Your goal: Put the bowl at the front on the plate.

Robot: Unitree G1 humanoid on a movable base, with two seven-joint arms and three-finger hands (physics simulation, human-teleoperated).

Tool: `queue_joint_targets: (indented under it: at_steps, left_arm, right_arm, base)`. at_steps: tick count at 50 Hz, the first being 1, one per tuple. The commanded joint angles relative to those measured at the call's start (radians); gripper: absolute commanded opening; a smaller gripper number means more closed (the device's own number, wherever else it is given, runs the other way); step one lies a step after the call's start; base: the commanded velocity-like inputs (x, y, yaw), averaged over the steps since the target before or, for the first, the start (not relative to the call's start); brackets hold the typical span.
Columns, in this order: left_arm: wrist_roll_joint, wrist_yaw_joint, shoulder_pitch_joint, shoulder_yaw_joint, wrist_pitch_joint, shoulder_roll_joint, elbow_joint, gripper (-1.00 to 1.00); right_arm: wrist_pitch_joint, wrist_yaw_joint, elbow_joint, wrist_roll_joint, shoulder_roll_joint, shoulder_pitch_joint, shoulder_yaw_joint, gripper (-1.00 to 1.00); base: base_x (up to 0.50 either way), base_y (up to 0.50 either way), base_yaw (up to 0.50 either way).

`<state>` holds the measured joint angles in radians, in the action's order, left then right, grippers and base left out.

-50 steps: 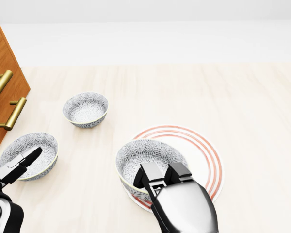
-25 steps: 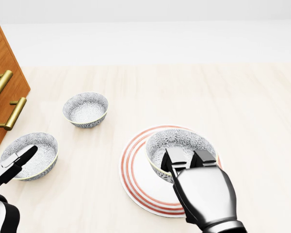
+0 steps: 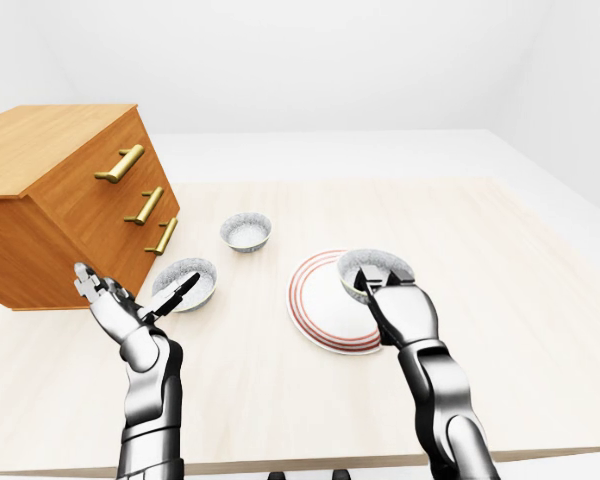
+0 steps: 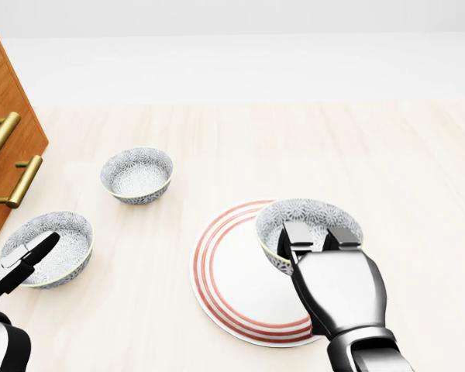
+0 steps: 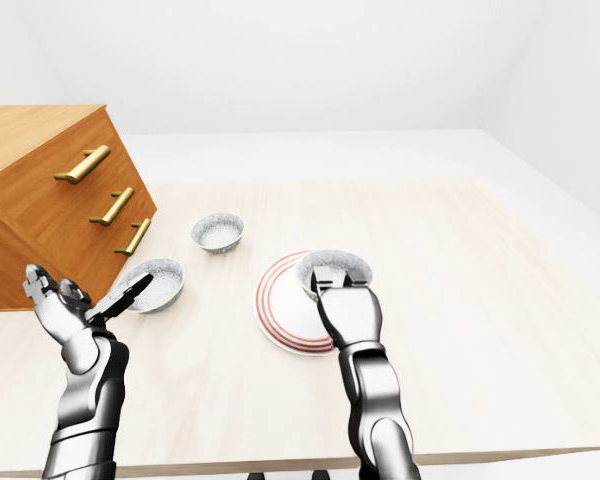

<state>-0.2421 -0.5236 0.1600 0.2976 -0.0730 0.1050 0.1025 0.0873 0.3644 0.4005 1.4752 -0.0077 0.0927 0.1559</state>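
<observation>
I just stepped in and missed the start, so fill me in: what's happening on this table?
The robot's right hand grips a patterned bowl by its near rim, over the right side of the red-ringed plate. Whether the bowl rests on the plate cannot be told. The left hand is open near a second bowl at the head view's left, holding nothing. A third bowl sits higher up, by the wooden drawer chest.

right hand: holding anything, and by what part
The right hand pinches a bowl by its lower rim in the head view; the left hand holds nothing.
</observation>
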Motion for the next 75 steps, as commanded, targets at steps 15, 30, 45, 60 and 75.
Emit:
queue_joint_targets:
  at_steps: [15,30,45,60,75]
  left_arm:
    - [-0.003,0.000,0.002,0.002,-0.004,0.001,0.003,1.00]
    - [-0.005,0.000,-0.001,0.001,-0.007,0.000,0.002,1.00]
    - [-0.005,0.000,-0.002,0.002,-0.005,0.000,-0.001,1.00]
    - [-0.008,0.000,-0.006,0.003,0.015,0.000,-0.023,1.00]
    - [-0.002,0.000,0.004,0.003,-0.013,0.000,0.016,1.00]
  right_arm:
    - [0.000,-0.043,-0.104,-0.047,0.017,-0.098,0.013,-1.00]
    - [0.000,-0.056,-0.117,-0.041,0.028,-0.103,0.031,-1.00]
    - [0.000,-0.076,-0.118,-0.024,0.043,-0.089,0.073,-1.00]
    - [0.000,-0.126,-0.122,-0.065,0.031,-0.039,0.083,-1.00]
    - [0.000,-0.141,-0.116,-0.082,0.022,-0.024,0.085,-1.00]
  base:
    - [0.00,0.00,0.00]
    - [0.00,0.00,0.00]
    - [0.00,0.00,0.00]
    - [0.00,0.00,0.00]
    - [0.00,0.00,0.00]
